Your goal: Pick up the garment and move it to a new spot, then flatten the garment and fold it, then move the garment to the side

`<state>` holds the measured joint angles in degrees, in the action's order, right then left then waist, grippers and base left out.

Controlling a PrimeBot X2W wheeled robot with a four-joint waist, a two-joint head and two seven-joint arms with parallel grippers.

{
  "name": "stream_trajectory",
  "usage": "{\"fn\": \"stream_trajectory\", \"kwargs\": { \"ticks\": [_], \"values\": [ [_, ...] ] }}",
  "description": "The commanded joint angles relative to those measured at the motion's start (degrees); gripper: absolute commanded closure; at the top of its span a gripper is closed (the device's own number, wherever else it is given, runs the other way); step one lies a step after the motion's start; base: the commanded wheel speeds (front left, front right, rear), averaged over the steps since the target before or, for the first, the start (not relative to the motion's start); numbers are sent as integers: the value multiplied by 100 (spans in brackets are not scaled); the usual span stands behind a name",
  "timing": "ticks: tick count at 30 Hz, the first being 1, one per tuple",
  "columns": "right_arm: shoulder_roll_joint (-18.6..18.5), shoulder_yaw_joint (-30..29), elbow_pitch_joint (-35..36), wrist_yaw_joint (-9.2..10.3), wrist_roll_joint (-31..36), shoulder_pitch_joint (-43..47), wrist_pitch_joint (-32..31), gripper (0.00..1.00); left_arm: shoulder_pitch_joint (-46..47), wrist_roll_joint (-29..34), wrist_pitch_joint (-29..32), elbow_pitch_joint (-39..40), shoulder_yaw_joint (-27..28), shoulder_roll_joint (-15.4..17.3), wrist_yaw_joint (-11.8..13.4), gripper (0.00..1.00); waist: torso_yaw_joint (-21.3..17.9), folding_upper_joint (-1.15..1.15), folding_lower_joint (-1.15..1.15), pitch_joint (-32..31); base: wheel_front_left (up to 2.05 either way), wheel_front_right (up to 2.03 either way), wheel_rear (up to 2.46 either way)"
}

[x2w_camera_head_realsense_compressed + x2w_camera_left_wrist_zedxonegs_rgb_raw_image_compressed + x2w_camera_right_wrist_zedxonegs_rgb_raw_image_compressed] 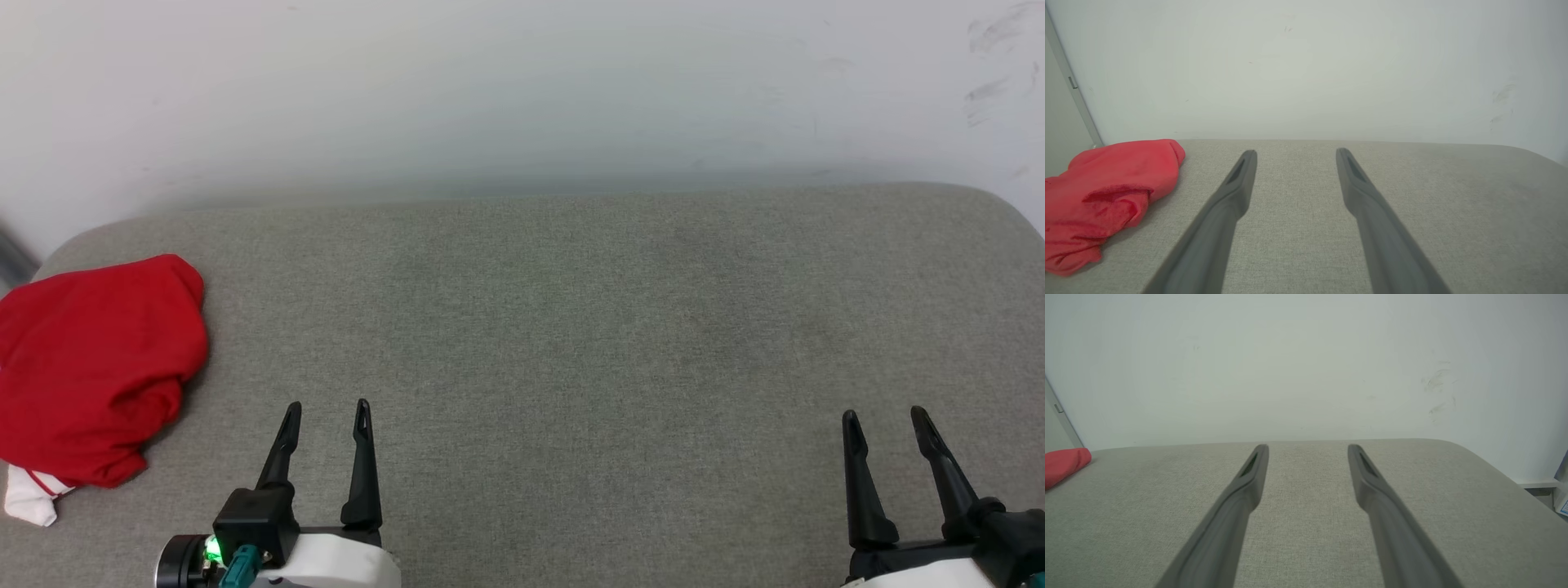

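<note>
Garment: the red garment (pixel 94 367) lies bunched at the far left edge of the grey cushioned surface (pixel 571 327), a white sleeve end poking out at its near side.
Left gripper: the left gripper (pixel 326 416) hovers just right of the garment, fingers spread, holding nothing.
Right gripper: the right gripper (pixel 886 425) is well apart at the right, fingers spread, holding nothing.
Backdrop: a white wall (pixel 522 90) stands behind the surface.

I see a wide grey fabric pad (pixel 571 327) with rounded far corners, running right up to a plain white wall (pixel 522 82). The wall carries dark scuff marks (pixel 992 90) toward its right. At the far left a grey frame strip (pixel 1073 85) leans up the wall. Past the pad's right edge sits a blue-and-white item (pixel 1563 494), too cut off to identify.
</note>
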<state>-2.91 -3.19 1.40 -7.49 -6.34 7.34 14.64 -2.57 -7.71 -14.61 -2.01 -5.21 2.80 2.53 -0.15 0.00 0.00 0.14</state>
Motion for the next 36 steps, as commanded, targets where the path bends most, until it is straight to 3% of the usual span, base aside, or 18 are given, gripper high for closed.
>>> {"fn": "stream_trajectory", "kwargs": {
  "ticks": [1, 24, 36],
  "values": [
    [5, 21, 46, 0, 128, 83, 50, 0, -63, 113, -47, 13, -17, 14, 16, 0, -2, 0, 0, -3, 0, 0, 0],
    [5, 18, 14, 0, -69, 115, 58, 0, -39, -13, -62, -129, 33, 14, 46, 0, 46, 0, 0, 44, 0, 0, 0],
    [6, 117, 236, 0, 92, 89, 58, 0, 125, -118, -61, -93, 143, 13, 146, 0, 823, 0, 0, 189, 0, 0, 0]
  ]
}}
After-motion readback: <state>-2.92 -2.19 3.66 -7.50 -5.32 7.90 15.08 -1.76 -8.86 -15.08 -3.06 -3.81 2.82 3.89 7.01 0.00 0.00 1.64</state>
